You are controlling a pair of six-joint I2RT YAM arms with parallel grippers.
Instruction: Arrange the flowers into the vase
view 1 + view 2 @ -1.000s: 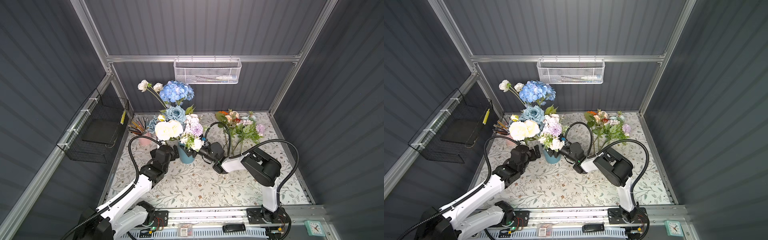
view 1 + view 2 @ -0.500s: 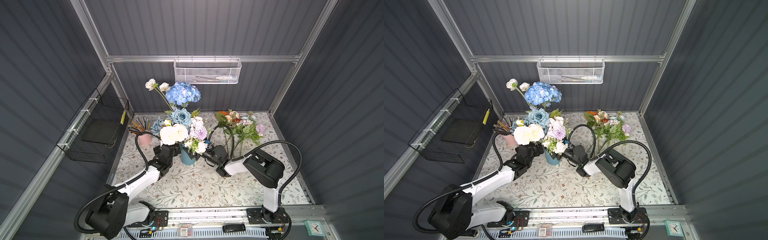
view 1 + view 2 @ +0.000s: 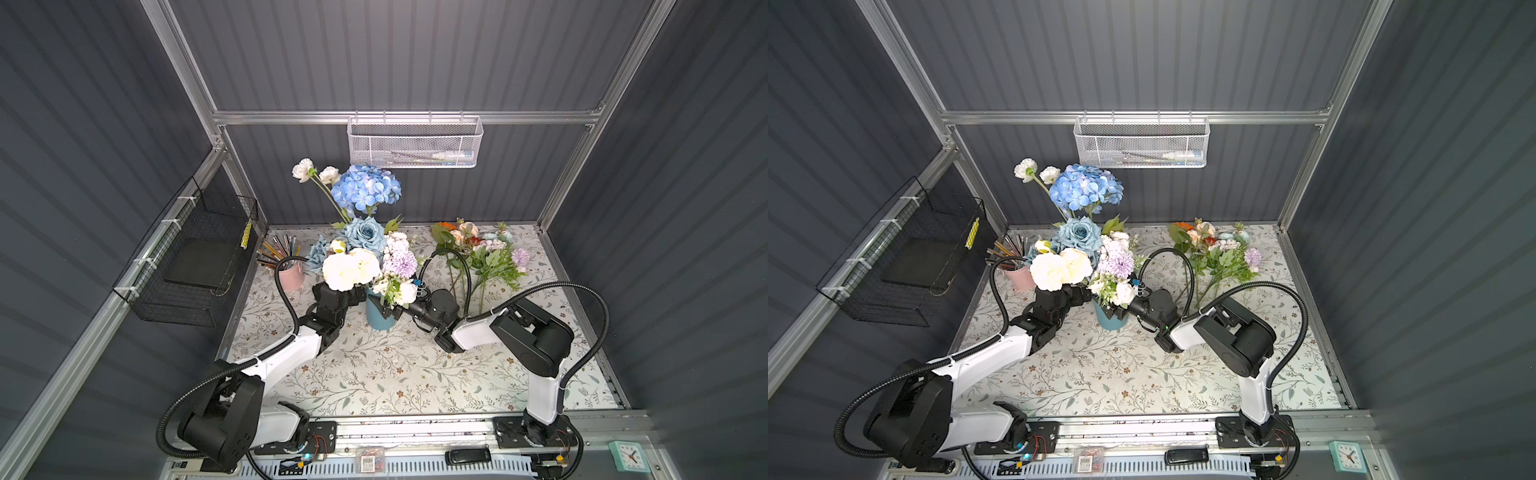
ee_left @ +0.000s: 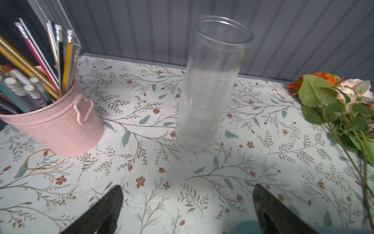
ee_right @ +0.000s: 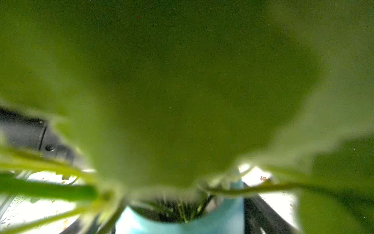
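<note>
Standing upright, flowers [image 3: 365,232] top teal vase [image 3: 376,319].

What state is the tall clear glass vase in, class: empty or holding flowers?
Empty. The glass vase stands upright, and no stems show through its clear wall.

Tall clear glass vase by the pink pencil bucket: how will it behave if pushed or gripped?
Likely tippy: glass vase is tall, narrow, empty. Probably slippery: smooth ribbed glass. Fragile if it falls.
</note>
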